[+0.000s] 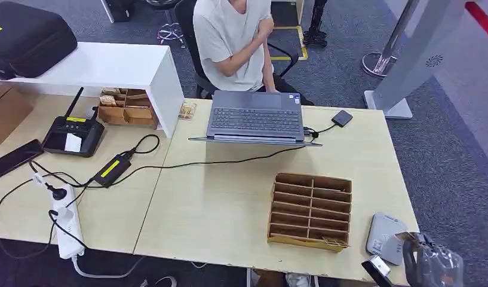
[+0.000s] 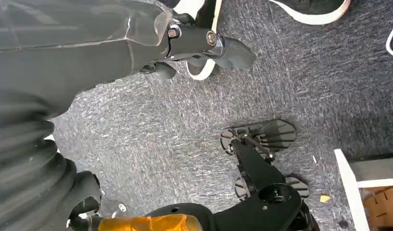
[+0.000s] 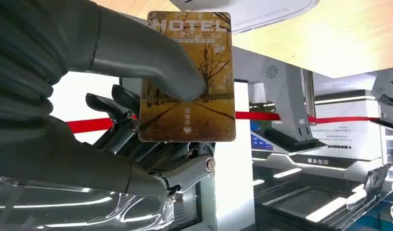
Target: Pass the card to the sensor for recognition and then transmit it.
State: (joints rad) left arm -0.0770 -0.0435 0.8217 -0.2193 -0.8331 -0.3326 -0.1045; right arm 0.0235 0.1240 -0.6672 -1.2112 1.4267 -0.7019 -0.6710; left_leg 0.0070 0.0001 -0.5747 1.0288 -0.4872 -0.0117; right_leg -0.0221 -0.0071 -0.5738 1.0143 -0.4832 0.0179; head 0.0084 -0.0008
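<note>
**Card is in the right hand, just beside the sensor**

You have the card (image 3: 186, 77) pinched in the right hand (image 3: 151, 106): the thick thumb presses on its printed face and the darker fingers (image 3: 115, 113) back it from behind. In the right wrist view its long axis runs from the "HOTEL" lettering at one short edge to the small arrow near the other, and the lettered edge lies toward the pale rounded body of the sensor (image 3: 242, 12).

From the head view, the right hand (image 1: 429, 263) sits at the near right corner of the bench (image 1: 217, 209), with the grey sensor (image 1: 385, 235) lying flat just beside it, toward the wooden slotted box (image 1: 310, 210). The card itself is too small to make out there. So your coming move looks short: carry the card face over the sensor pad, inward from the hand.

The left hand (image 2: 204, 41) hangs low over the carpet, fingers wide open and holding nothing, well apart from the work. The right arm is plainly the nearer one.
</note>
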